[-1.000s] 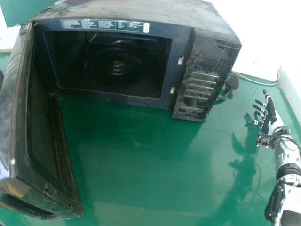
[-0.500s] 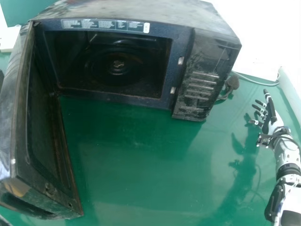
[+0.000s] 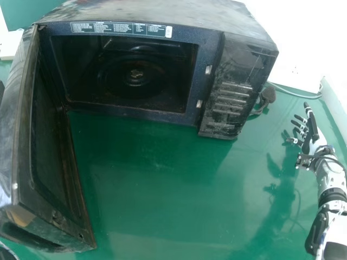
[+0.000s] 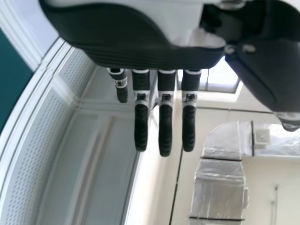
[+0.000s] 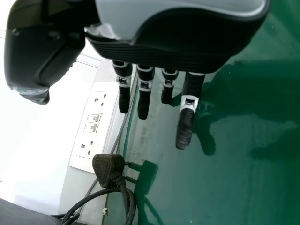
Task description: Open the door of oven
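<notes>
The black oven (image 3: 238, 81) stands at the back of the green table, its cavity exposed. Its door (image 3: 51, 157) is swung wide toward the robot on the left, the inner side facing right. My right hand (image 3: 312, 132) lies right of the oven, apart from it, fingers spread. In the right wrist view, the right hand (image 5: 187, 115) is open and holds nothing. A sliver of what seems to be my left arm shows at the head view's bottom left corner, beside the door. The left hand (image 4: 165, 117) has straight, empty fingers in the left wrist view.
A black plug (image 5: 108, 168) with its cable lies on the table (image 3: 162, 189) near the oven's right side. A white wall socket panel (image 5: 93, 126) is beyond the table's edge. Inside the oven is a round turntable (image 3: 133, 76).
At the head view's bottom left corner, the sliver of what seems to be my left arm has come into view. The oven, its door and my right hand have kept their places.
</notes>
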Robot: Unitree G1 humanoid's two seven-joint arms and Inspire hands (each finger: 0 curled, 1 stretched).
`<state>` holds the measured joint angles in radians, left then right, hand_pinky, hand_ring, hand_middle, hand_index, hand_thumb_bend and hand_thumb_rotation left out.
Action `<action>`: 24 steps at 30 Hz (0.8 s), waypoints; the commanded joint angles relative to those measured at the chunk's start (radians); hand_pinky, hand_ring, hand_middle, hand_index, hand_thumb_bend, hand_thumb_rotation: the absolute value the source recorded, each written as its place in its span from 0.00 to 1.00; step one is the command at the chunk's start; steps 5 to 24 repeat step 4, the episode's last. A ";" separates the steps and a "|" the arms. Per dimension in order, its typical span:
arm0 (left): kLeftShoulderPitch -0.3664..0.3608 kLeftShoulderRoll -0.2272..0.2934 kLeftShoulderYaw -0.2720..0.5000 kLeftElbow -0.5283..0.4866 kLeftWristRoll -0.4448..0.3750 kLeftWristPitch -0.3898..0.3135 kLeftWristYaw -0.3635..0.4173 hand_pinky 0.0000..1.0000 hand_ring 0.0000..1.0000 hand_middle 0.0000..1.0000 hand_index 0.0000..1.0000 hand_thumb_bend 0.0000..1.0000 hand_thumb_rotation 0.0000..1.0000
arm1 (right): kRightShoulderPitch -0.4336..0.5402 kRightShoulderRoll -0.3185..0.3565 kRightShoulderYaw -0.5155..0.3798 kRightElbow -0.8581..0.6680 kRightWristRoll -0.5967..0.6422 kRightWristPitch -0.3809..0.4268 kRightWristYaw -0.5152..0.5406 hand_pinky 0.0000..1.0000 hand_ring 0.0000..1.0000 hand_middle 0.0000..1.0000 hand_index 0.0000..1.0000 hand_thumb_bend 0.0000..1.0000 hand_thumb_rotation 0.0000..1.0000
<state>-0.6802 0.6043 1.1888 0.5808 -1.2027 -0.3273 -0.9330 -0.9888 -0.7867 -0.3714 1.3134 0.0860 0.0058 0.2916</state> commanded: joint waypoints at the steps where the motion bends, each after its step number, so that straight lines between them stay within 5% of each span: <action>1: 0.016 -0.013 -0.014 -0.027 0.031 -0.027 0.045 0.36 0.49 0.50 0.54 1.00 0.82 | 0.048 0.008 0.003 0.034 -0.012 0.037 0.000 0.73 0.77 0.87 0.88 0.84 1.00; 24: 0.012 -0.023 -0.027 -0.034 0.039 -0.035 0.083 0.35 0.48 0.50 0.54 1.00 0.83 | 0.051 0.006 0.000 0.035 -0.010 0.035 0.005 0.69 0.76 0.86 0.88 0.83 1.00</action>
